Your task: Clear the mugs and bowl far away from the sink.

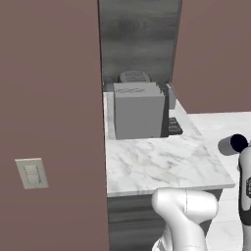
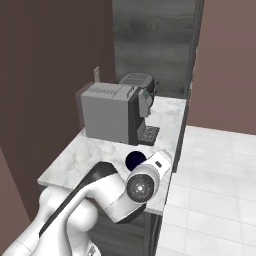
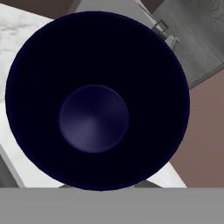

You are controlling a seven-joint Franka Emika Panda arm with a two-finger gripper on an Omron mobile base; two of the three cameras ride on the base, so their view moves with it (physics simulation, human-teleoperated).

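Over the marble tabletop (image 1: 162,166), the white-grey mug (image 1: 232,144) hangs at the right edge of the left base view, tipped on its side so that its dark navy mouth faces outward. From the right base camera just a dark blue round patch of it (image 2: 134,159) peeks out behind the arm's wrist, and the rest is hidden by the white links. The hand camera looks straight down into the mug's navy interior (image 3: 94,118), which blocks nearly everything else; slivers of marble and brown wall show around its rim. The end effector's fingers cannot be made out in any picture, being covered by the mug or the wrist; it is closed tight, and what the pictures show fits a grip on the mug, though the contact itself is out of sight. Farther back on the tabletop stands a grey coffee machine (image 1: 138,110), with a second rounded grey appliance (image 1: 134,77) partly hidden behind it.
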